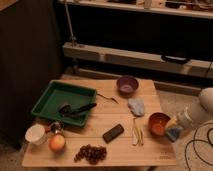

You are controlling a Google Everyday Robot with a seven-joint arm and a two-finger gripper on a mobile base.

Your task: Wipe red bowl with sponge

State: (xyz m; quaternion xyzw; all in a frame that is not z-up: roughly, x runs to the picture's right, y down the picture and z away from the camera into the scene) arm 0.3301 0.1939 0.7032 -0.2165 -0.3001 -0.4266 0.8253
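Red bowl [159, 123], beside pincer [177, 128] — sponge [174, 134] gripped

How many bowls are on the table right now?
2. The purple bowl sits at the back; the red bowl is near the right edge, the gripper holding the sponge just beside it. None seems hidden.

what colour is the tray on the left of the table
Green tray, in the camera view. The hand holds the sponge beside the red bowl.
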